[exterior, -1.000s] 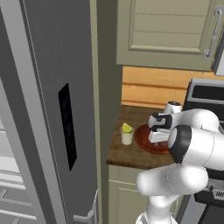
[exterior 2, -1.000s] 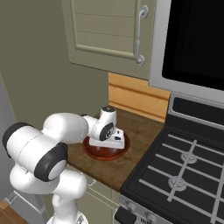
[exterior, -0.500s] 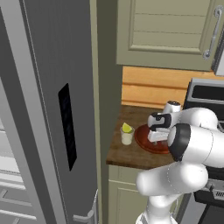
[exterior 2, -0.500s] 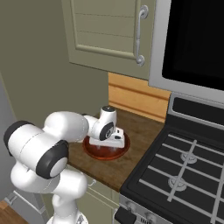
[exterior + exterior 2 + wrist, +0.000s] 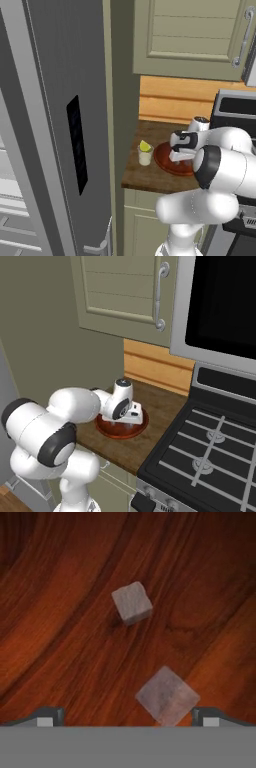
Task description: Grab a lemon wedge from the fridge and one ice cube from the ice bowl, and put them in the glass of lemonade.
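Wooden bench (image 5: 150, 177) running beneath a beige wall cabinet (image 5: 190, 37) — its door carrying a slim vertical metal handle (image 5: 161, 297). Pale wood backsplash (image 5: 157, 368) lining the wall between the two. Black stove (image 5: 210, 448) sitting just beside the bench, its grates and burners facing upward — a dark microwave (image 5: 220, 303) hanging above it. Beige lower cabinet (image 5: 140, 220) standing under the bench.

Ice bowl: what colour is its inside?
Reddish-brown with a wood grain, ice bowl; clearest in the hand view.
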